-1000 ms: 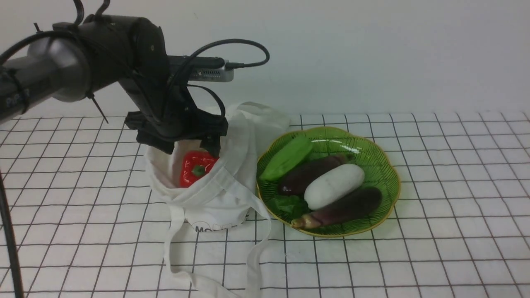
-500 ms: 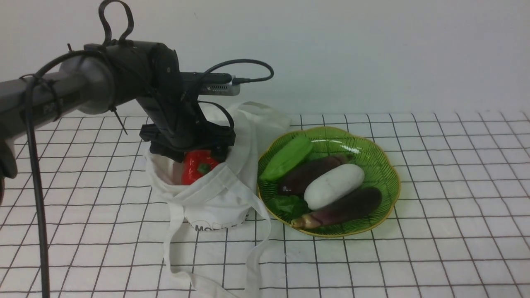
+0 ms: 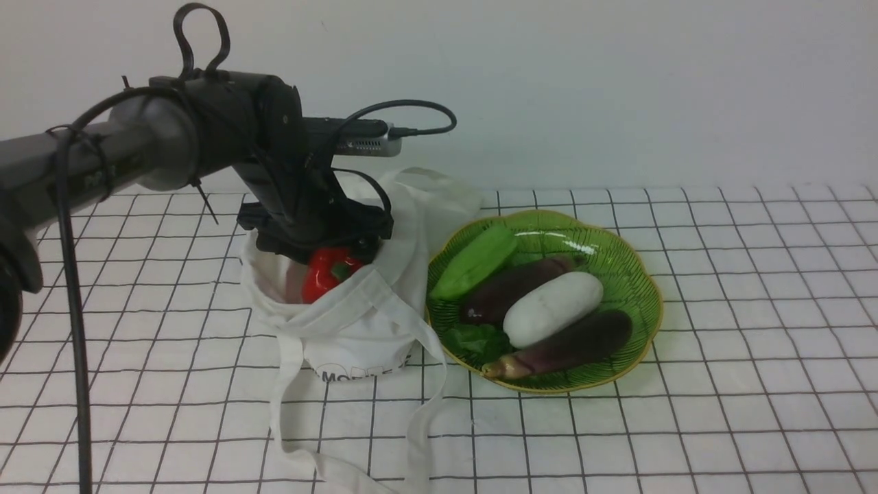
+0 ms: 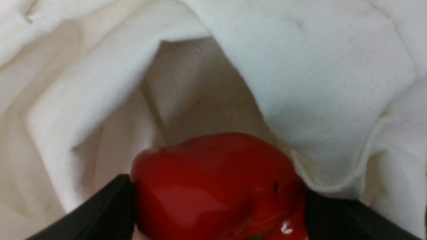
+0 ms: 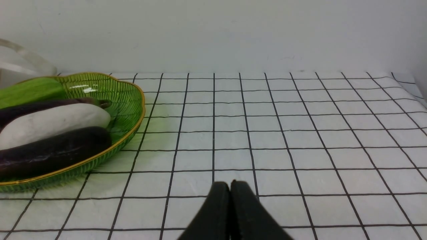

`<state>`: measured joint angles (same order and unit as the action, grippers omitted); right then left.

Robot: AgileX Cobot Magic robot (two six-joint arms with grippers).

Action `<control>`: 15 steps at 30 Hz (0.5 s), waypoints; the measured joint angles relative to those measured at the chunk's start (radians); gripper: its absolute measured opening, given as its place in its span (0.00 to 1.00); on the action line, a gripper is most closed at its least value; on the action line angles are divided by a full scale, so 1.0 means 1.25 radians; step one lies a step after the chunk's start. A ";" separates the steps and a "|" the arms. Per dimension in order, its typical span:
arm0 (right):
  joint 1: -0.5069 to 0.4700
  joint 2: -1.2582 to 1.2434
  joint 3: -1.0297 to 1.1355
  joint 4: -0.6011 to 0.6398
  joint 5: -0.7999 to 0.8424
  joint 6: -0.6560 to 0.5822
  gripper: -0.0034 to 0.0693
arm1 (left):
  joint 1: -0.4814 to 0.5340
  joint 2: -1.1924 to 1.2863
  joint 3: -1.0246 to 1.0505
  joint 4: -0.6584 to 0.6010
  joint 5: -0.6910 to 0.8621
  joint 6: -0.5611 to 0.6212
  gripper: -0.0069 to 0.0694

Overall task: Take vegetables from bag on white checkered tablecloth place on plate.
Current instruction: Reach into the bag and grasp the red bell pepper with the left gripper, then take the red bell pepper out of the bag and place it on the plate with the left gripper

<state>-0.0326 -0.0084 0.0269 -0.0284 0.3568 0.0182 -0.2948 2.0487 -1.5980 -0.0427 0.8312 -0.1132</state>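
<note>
The red bell pepper [image 3: 328, 273] sits in the open mouth of the white tote bag [image 3: 363, 322] on the checkered tablecloth [image 3: 686, 425]. My left gripper [image 3: 326, 254] reaches down into the bag. In the left wrist view its black fingers [image 4: 110, 206] press against both sides of the pepper [image 4: 213, 166], with the bag cloth [image 4: 317, 83] all around. The green plate [image 3: 638, 274] stands just right of the bag. My right gripper [image 5: 230, 184] is shut and empty, low over the cloth to the right of the plate [image 5: 133, 96]; it is out of the front view.
On the plate lie two dark purple eggplants [image 3: 569, 346], a white oblong vegetable [image 3: 552, 307] and a long green vegetable [image 3: 473, 264]. The bag's straps [image 3: 420, 425] trail toward the table's front edge. A wall stands behind the table.
My left gripper has come down into the bag's mouth and its fingers have closed around the red pepper. The pepper has tilted slightly. The right arm has not moved.
</note>
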 joint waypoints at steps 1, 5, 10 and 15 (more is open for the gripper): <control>0.000 0.000 0.000 0.000 0.000 0.000 0.02 | -0.001 -0.004 0.000 0.003 0.006 0.000 0.87; 0.000 0.000 0.000 0.000 0.000 0.000 0.02 | -0.001 -0.017 0.002 0.025 0.036 0.001 0.87; 0.000 0.000 0.000 0.000 0.000 0.000 0.02 | 0.001 -0.059 0.007 0.044 0.065 0.001 0.87; 0.000 0.000 0.000 0.000 0.000 0.000 0.02 | 0.001 -0.129 0.007 0.063 0.077 0.001 0.87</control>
<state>-0.0326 -0.0084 0.0269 -0.0284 0.3568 0.0182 -0.2937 1.8871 -1.5890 0.0356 0.9269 -0.1123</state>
